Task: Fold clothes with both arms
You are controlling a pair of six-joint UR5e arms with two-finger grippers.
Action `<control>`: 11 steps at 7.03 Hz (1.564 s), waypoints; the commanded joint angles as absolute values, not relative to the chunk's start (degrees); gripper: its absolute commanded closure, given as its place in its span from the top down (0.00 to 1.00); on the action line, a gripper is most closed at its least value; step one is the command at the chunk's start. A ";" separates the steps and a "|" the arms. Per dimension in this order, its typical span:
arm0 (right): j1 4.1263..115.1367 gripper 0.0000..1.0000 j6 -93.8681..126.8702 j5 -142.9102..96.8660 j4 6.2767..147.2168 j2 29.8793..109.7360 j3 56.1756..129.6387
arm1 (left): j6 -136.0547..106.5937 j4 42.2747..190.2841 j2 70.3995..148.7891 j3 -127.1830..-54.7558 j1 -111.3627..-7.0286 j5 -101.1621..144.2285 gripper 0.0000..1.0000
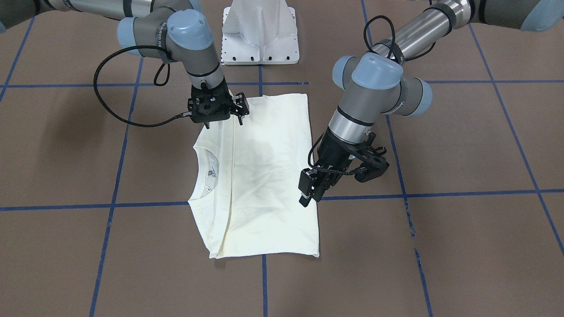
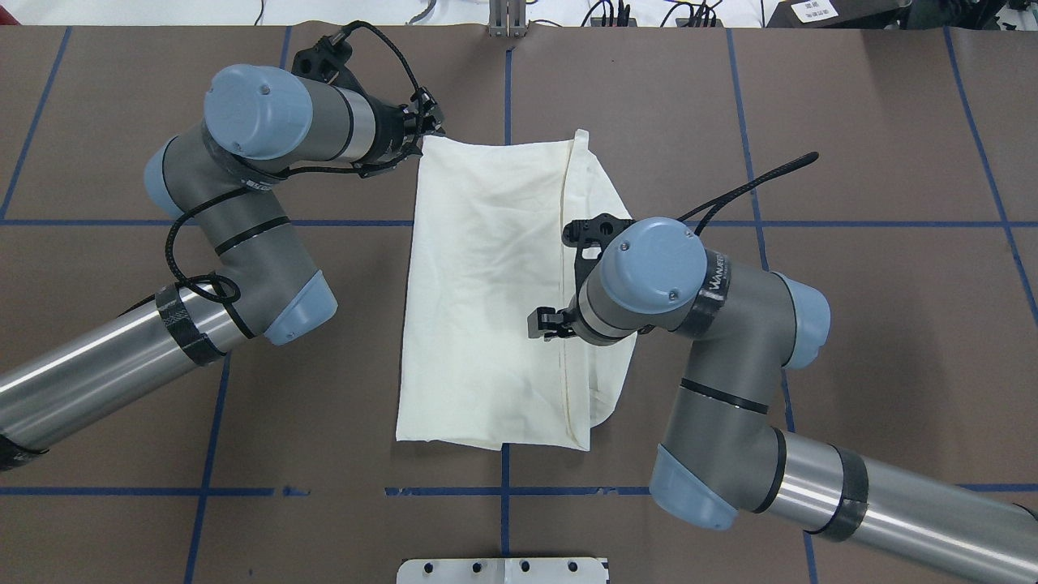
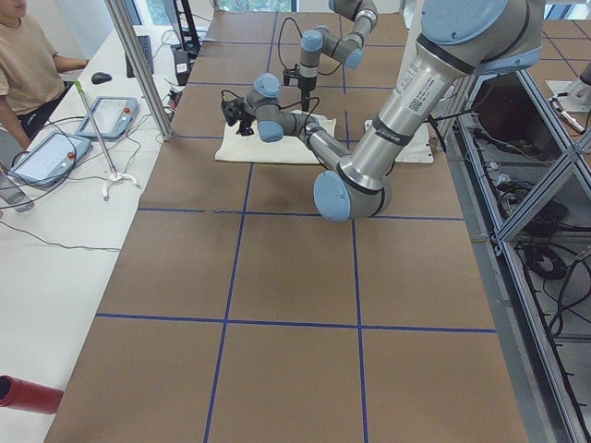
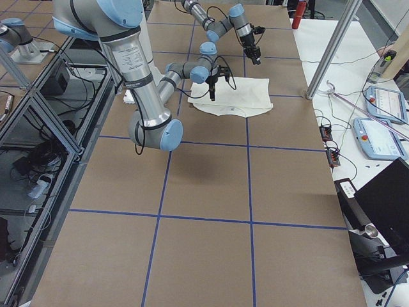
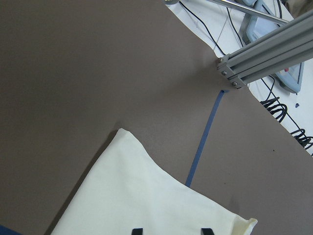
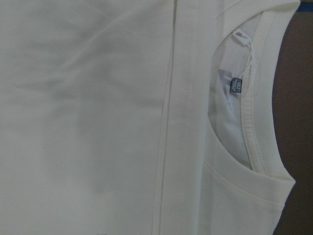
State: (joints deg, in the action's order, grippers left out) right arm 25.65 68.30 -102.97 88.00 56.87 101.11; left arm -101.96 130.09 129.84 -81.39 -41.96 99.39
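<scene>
Left wrist-mounted view shows the left gripper [image 5: 171, 231] spread, empty, above a far corner of the cream T-shirt [image 5: 142, 200]; the right gripper [image 1: 208, 118] I cannot tell, clenched or not. The shirt lies folded on the table [image 1: 440, 132], long axis running away from the robot, neckline [image 1: 206, 172] facing its right: clear front-facing, hidden under the right arm [image 2: 649, 276] overhead

The cream T-shirt [image 1: 264, 176] lies flat on the brown surface [image 1: 440, 246], folded into a long rectangle with its plain side up. One long edge is lapped over along a stitched seam. Its neckline [image 1: 203, 172], with the label [image 6: 236, 86] showing, faces the robot's right. The left gripper [image 1: 308, 196] hangs above the shirt's far left corner, fingers [image 5: 137, 230] spread and holding nothing. The right gripper [image 1: 224, 123] points down over the near right part, fingers apart.
</scene>
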 commanded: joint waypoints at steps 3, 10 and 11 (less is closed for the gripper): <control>19.35 1.00 64.79 -96.34 99.81 54.32 100.46 | -101.25 129.90 129.55 -81.47 -42.80 99.93 0.50; 17.31 1.00 64.16 -95.89 105.28 53.96 100.01 | -101.25 129.99 129.55 -81.47 -42.71 99.93 0.50; 17.40 1.00 64.16 -95.89 105.73 54.57 100.11 | -101.25 129.99 129.46 -81.47 -42.71 99.93 0.50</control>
